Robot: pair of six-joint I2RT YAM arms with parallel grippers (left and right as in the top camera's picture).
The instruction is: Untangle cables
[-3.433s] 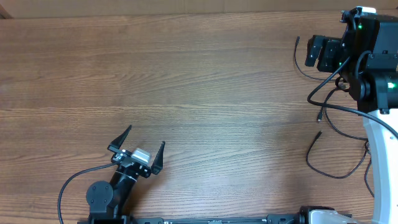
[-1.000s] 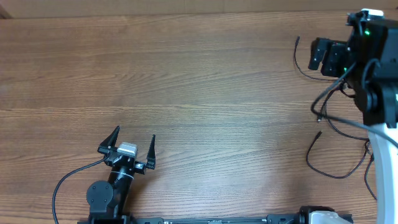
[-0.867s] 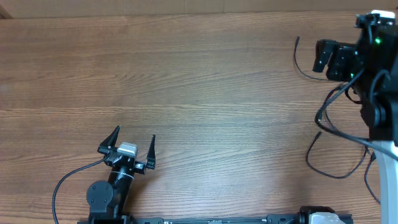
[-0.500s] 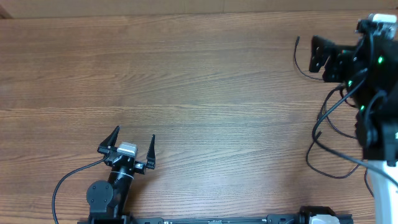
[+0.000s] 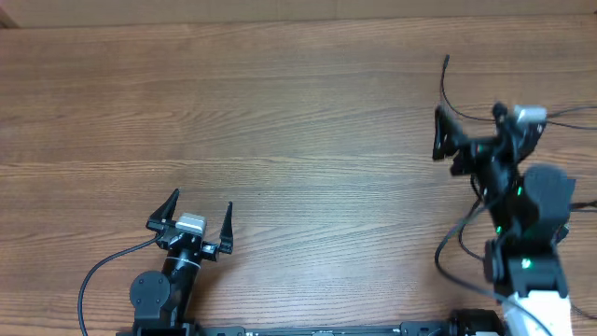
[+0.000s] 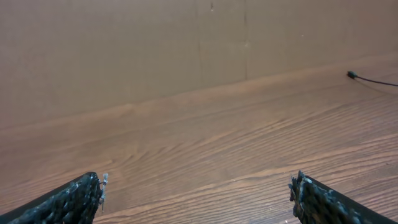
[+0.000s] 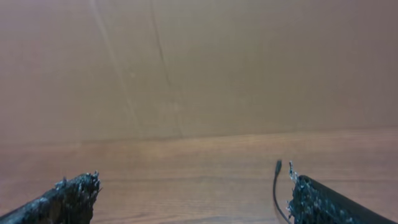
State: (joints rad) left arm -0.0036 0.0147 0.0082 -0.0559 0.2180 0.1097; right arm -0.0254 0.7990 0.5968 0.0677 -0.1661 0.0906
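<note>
R gripper (image 7: 193,179) jaws wide open, empty; cable (image 7: 277,167) end just inside one finger (image 7: 323,202), long axis fwd, plug pointing away from jaws. L gripper (image 5: 201,205) open too, empty.

Cables: thin black flexible cords (image 5: 443,86) with small plugs, lying slack on the brown wooden table (image 5: 280,140), right side. One plug end (image 5: 446,61) points to the far edge, its strand curving nearward. Further strands loop nearer the front, partly hidden; tangle cannot be judged.
</note>
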